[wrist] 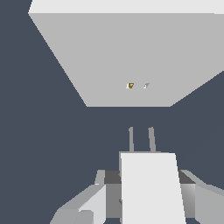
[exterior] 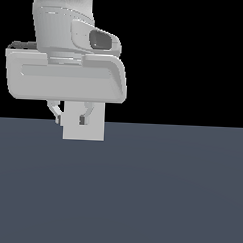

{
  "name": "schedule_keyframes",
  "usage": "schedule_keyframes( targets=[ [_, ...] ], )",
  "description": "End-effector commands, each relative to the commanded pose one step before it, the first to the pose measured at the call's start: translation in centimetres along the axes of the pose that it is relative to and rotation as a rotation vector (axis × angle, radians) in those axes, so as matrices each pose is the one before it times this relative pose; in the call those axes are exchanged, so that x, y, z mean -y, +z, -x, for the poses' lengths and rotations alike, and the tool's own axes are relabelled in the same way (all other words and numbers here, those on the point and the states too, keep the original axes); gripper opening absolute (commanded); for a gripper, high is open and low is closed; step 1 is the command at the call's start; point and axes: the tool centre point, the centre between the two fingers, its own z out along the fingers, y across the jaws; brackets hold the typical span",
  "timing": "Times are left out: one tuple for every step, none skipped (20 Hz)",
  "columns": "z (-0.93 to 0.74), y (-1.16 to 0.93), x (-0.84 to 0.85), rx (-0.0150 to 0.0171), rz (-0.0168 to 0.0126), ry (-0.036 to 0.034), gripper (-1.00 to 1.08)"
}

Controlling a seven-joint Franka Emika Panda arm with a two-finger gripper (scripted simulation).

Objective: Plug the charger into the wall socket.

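- The flat, matte slate-blue floor (exterior: 165,195) fills the lower half of the exterior view; behind it is plain black, with no walls or furniture to be made out.
- No brand, label or readable writing shows on anything in either view.
- The white robot arm's broad, pale grey hand housing (exterior: 65,81) hangs in the exterior view's upper left, well above the floor.
- The gripper (exterior: 70,120), with its two short grey fingers (exterior: 57,113), points down from that housing.
- In the wrist view the fingers sit against either side of the small plain white rectangular charger block (wrist: 151,188), clamped on it.
- Two thin grey prongs (wrist: 141,139) stick out of the charger's far end, side by side and parallel.
- Ahead of the prongs, clearly apart from them, stands the flat light-grey square wall socket panel (wrist: 131,52).
- On its face is a tiny orange dot (wrist: 130,85), with a smaller pale mark just beside it.
- In the exterior view a pale square (exterior: 93,130) shows directly behind the fingers, reaching the floor's edge; whether it is panel or block I cannot tell.
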Motion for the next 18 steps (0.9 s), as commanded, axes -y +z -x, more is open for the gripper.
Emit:
schedule_keyframes(
  targets=[
    [-0.003,-0.018,0.001,-0.00033,-0.00016,-0.00009,-1.00],
    [-0.018,0.006,-0.001,0.00000,0.00000,0.00000,-1.00],
    [-0.054,0.017,-0.002,0.00000,0.00000,0.00000,-1.00],
    [-0.091,0.028,-0.004,0.00000,0.00000,0.00000,-1.00],
    [-0.128,0.040,-0.004,0.00000,0.00000,0.00000,-1.00],
    [-0.161,0.077,0.004,0.00046,-0.00010,-0.00014,-1.00],
    [-0.202,0.063,-0.004,0.00000,0.00000,0.00000,-1.00],
    [-0.239,0.074,-0.003,0.00000,0.00000,0.00000,-1.00],
    [-0.276,0.086,-0.003,0.00000,0.00000,0.00000,-1.00],
    [-0.312,0.097,-0.002,0.00000,0.00000,0.00000,-1.00],
    [-0.348,0.108,-0.002,0.00000,0.00000,0.00000,-1.00],
    [-0.383,0.118,-0.002,0.00000,0.00000,0.00000,-1.00],
    [-0.414,0.128,-0.002,0.00000,0.00000,0.00000,-1.00],
    [-0.392,0.121,-0.002,0.00000,0.00000,0.00000,-1.00],
    [-0.354,0.109,-0.002,0.00000,0.00000,0.00000,-1.00],
    [-0.316,0.098,-0.001,0.00000,0.00000,0.00000,-1.00],
    [-0.279,0.086,-0.001,0.00000,0.00000,0.00000,-1.00],
    [-0.242,0.075,-0.001,0.00000,0.00000,0.00000,-1.00]
  ],
)
